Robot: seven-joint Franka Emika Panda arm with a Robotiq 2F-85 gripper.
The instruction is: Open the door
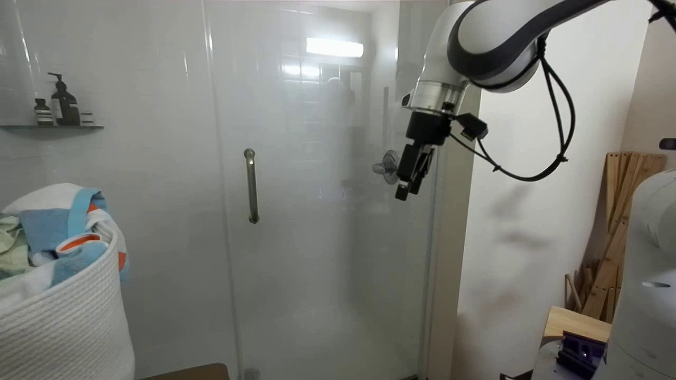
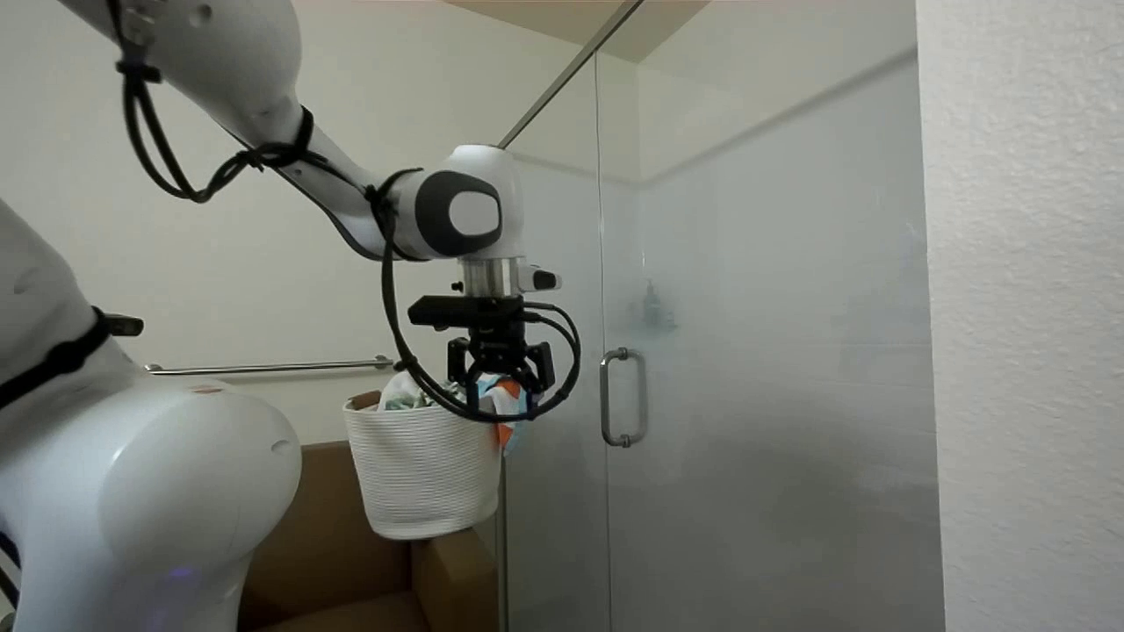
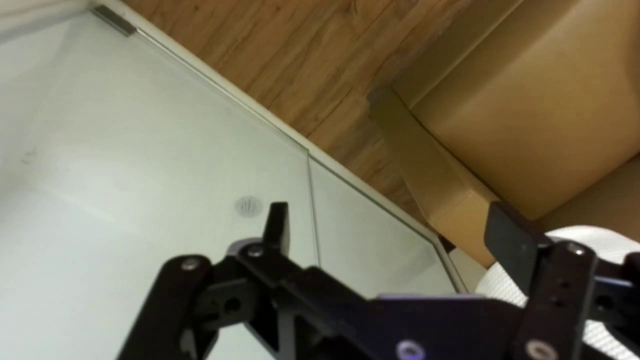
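- A tall frameless clear glass shower door (image 1: 317,253) stands in front of me; it looks closed, its edge lined up beside a plain handleless glass panel (image 2: 558,527).
- A vertical silver metal bar handle (image 1: 252,186) is mounted on the door near that edge, held off the glass at its top and bottom ends.
- A white robot arm (image 1: 491,31) with black trim reaches in, its black metal fingers (image 3: 510,245) pointing down. They are spread wide, hold nothing, and are well apart from the handle.
- In both exterior views a white woven-looking basket (image 1: 68,327) is heaped with blue, white and orange cloth (image 1: 45,229); it stands at a brown couch (image 2: 325,527), and whether it rests on it I cannot tell.
- I judge the step in hand to be the approach: nothing is grasped. The next move seems to call for bringing the fingers to the bar, one each side, then gripping and pulling the door outward, if it swings that way.
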